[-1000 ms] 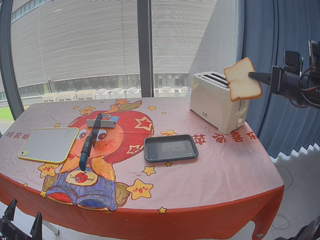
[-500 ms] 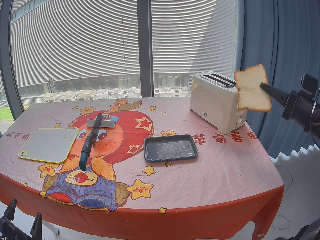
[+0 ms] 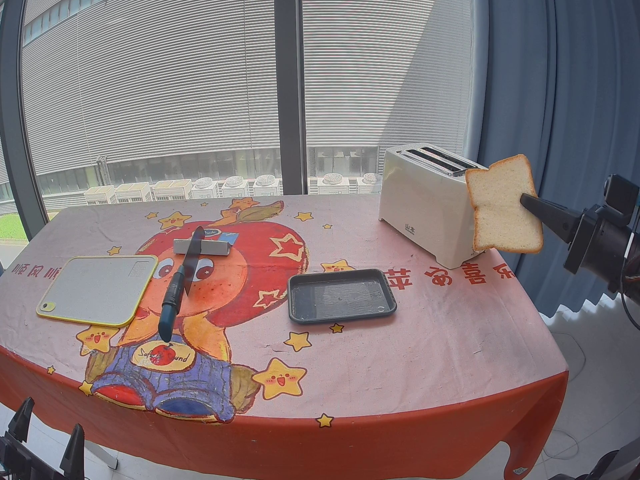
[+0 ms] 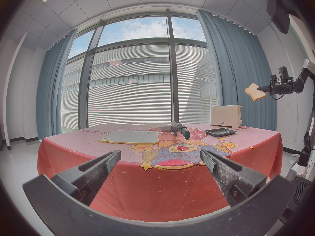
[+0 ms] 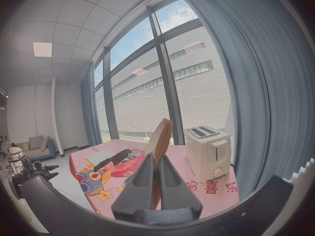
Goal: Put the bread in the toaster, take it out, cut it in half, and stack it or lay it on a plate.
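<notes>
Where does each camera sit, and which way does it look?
Head view: on the robot's head, looking down over the pink-and-red cartoon-printed table toward the window; right gripper at the right.
Left wrist view: low before the table's front edge, facing the window; the open left gripper frames it.
Right wrist view: beyond the table's right end, looking along it; its gripper clamps the slice of white bread.
Shared: all show the cream two-slot toaster.
</notes>
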You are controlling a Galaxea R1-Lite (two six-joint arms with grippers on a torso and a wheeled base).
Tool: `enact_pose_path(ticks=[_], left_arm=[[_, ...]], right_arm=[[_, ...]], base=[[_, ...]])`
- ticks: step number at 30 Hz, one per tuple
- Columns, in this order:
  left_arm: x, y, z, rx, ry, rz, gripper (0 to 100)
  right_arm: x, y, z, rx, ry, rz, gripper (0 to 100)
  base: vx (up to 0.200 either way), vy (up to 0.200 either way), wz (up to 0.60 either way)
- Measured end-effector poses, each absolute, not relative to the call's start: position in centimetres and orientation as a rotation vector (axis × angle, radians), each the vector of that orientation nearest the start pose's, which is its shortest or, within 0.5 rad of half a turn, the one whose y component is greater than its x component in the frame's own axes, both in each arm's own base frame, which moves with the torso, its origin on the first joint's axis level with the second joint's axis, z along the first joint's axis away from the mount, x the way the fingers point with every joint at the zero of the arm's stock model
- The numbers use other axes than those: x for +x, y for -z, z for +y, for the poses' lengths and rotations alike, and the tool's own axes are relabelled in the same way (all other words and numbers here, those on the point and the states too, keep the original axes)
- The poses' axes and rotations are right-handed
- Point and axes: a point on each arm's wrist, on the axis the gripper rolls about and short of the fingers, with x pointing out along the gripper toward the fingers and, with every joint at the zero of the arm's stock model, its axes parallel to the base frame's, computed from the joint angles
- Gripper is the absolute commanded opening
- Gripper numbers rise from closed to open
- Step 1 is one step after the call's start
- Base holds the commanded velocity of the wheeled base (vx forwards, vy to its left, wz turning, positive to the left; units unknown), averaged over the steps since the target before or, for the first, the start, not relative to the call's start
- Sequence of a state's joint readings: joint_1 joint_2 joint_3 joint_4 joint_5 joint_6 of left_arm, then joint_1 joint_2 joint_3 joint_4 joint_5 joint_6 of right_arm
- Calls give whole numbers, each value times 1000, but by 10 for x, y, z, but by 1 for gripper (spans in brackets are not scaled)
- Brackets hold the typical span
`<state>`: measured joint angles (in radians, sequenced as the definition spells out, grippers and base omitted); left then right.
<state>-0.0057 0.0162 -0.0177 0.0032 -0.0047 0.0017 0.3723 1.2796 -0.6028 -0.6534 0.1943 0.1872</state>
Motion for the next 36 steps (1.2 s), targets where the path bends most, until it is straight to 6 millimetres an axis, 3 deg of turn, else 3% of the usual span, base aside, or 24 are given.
enact_pose_path(ticks=[36], left_arm=[[-23, -80, 0, 2, 9, 1, 100]], right_arm=[[177, -233, 83, 160, -615, 38, 0]], base=[[0, 0, 0]])
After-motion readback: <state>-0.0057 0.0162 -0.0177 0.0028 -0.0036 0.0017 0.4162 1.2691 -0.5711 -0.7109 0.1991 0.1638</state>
